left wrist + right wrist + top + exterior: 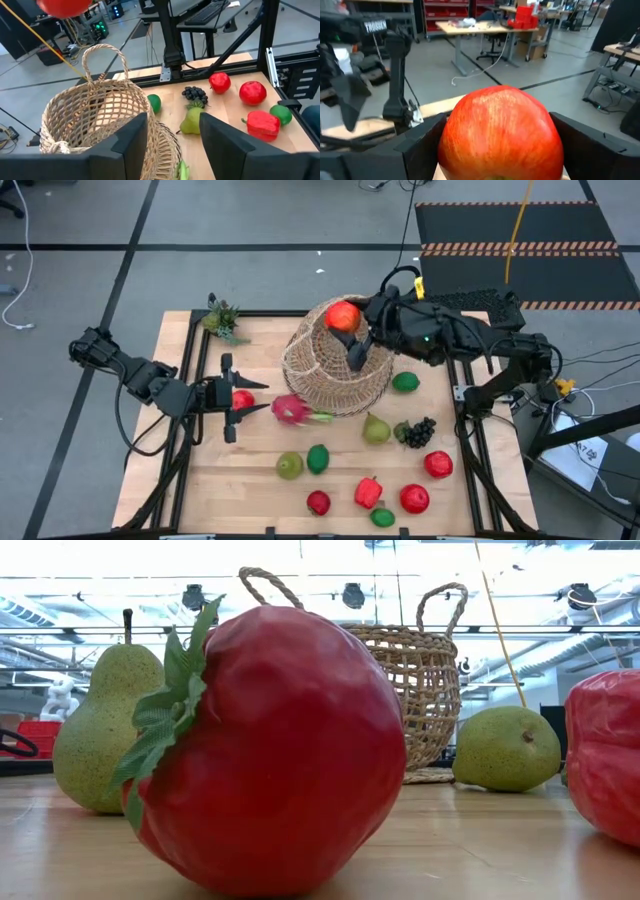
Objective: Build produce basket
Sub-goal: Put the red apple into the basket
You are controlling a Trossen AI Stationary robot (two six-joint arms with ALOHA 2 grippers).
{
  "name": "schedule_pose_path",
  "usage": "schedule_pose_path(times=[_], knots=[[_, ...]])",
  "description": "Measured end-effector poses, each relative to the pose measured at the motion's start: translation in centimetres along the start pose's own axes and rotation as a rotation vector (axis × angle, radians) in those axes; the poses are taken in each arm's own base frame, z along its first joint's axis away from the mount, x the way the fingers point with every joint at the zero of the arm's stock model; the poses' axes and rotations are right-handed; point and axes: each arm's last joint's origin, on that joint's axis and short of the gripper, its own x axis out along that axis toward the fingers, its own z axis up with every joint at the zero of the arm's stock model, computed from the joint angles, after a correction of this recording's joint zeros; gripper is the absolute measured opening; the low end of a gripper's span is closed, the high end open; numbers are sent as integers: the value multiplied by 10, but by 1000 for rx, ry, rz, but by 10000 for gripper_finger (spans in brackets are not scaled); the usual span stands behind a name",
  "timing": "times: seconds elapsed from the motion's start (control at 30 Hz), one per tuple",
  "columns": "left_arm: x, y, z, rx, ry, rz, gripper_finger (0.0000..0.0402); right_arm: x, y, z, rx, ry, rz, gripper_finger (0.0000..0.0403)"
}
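The tan wicker basket (pixel 335 365) stands on its base at the table's middle; it also shows in the left wrist view (pixel 95 125) and the low view (pixel 415 690). My right gripper (pixel 347 322) is shut on a red apple (pixel 500 132) above the basket's far rim. My left gripper (pixel 255 397) is half open, left of the basket, next to the pink dragonfruit (pixel 290 410). A red fruit (pixel 243 399) lies under it. Pears, limes, grapes (pixel 420 430) and red fruits lie on the near half. My right gripper pinches the red apple by its two opposite sides (pixel 451 140) between its two fingers. The fingers come about level from the table's right side. The apple (pixel 343 316) is lifted clear, above the basket's far rim.
A small green spiky plant (pixel 222 318) stands at the far left corner. A pear (pixel 375 428), a lime (pixel 405 382) and the grapes lie right of the basket. A red pepper (pixel 368 492) and other red fruits lie near the front edge. A black frame borders the table.
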Motion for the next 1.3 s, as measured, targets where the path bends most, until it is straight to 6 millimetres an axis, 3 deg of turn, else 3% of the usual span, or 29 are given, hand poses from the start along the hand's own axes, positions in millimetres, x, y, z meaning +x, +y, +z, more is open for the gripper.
schedule_pose_path(times=[0.43, 0.9, 1.07, 1.3], knots=[[0, 0, 0, -1, 2, 0, 159, 29, -26, -26, -43, 192, -83, 332], [1, -1, -1, 0, 9, 0, 159, 73, -39, -94, -92, 363, -95, 331], [1, -1, 0, -7, -1, 0, 159, 85, -38, -120, -192, 387, -87, 331], [1, -1, 0, -8, 1, 0, 159, 93, -44, -142, -210, 415, -104, 331]])
